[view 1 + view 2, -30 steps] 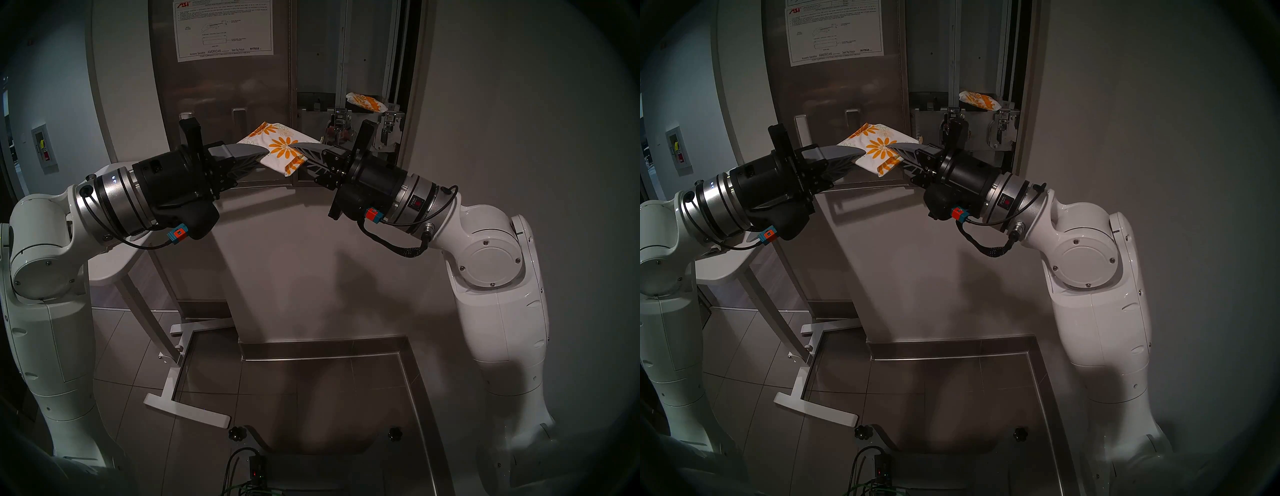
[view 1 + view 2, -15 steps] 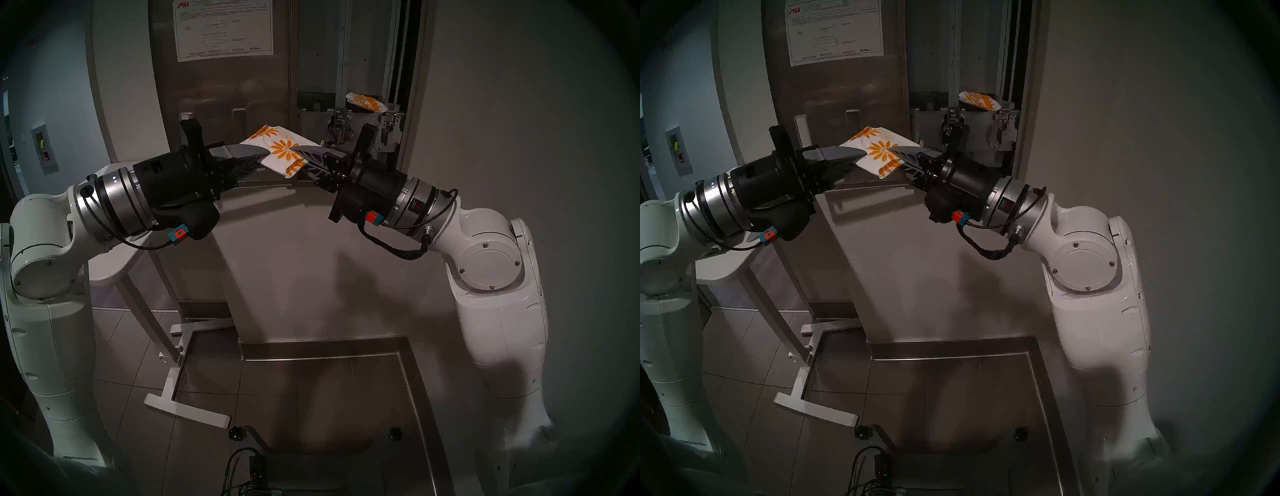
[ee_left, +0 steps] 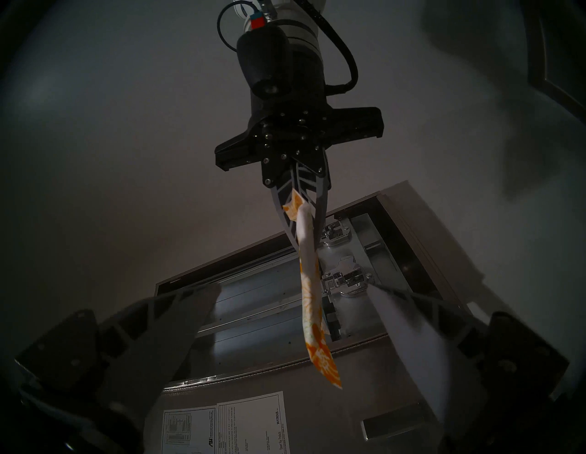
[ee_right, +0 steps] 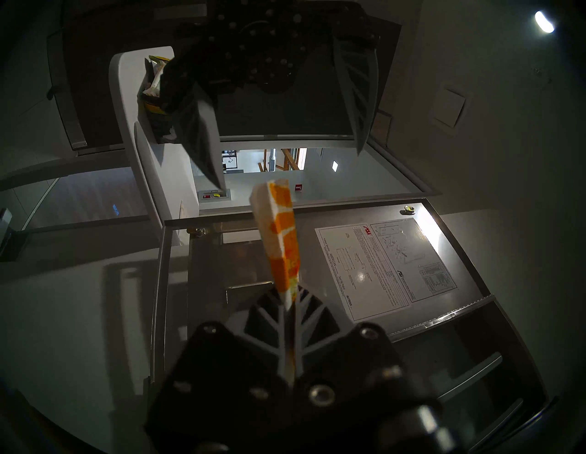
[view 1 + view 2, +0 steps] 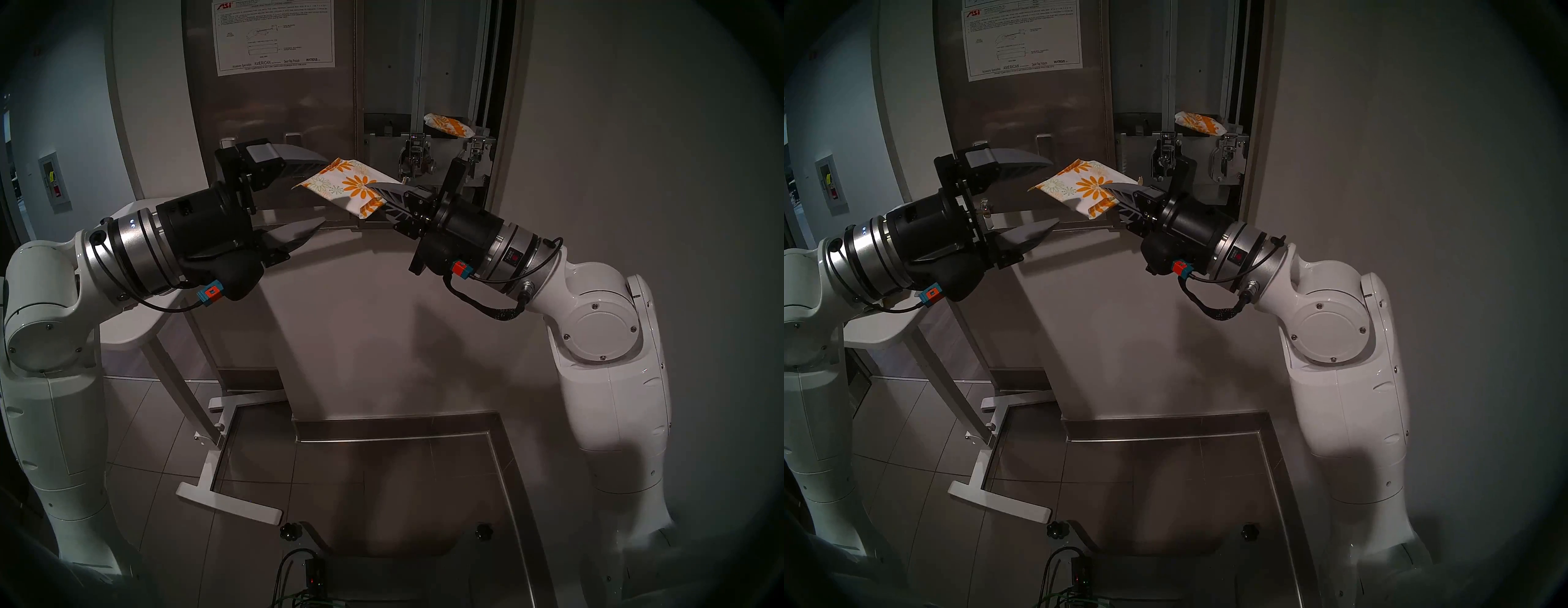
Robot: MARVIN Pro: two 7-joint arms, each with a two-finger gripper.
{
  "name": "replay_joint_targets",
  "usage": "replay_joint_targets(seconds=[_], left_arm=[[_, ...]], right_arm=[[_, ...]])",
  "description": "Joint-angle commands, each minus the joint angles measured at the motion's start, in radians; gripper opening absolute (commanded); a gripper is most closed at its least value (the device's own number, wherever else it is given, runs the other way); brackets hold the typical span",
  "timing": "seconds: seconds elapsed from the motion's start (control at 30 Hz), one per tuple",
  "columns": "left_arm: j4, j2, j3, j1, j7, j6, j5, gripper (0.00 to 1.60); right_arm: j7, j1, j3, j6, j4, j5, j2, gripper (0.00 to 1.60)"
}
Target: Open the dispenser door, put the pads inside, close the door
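Observation:
The steel dispenser on the wall stands open, its door swung left with the white instruction sheet facing me. My right gripper is shut on one end of a daisy-print pad and holds it in the air in front of the door's lower part. The pad also shows in the left wrist view and the right wrist view. My left gripper is open, its fingers above and below the pad's free end, not touching it. A second pad lies inside the dispenser on the right.
Two chrome latches sit inside the dispenser below the pad shelf. A white side table stands at the left behind my left arm, with a torn black-and-yellow bag on it. A steel-edged floor frame lies below.
My left gripper has let go of the pad and opened wide. My right gripper has kept the pad and carried it slightly right.

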Motion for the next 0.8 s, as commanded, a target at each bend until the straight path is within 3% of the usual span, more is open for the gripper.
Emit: replay_joint_targets(seconds=[0.0,0.3,0.77], left_arm=[[-0.017,-0.054,-0.061,0.007,0.026,0.085,-0.034,1.60],[-0.040,-0.135,-0.162,0.064,0.051,0.189,-0.044,1.60],[-0.097,-0.234,-0.300,0.275,0.033,0.191,-0.209,1.60]], right_arm=[[-0.039,-0.005,0.015,0.013,-0.008,-0.031,-0.032,0.00],[-0.092,0.001,0.044,0.036,0.000,-0.103,-0.072,0.00],[-0.175,0.028,0.080,0.082,0.033,-0.206,-0.132,0.00]])
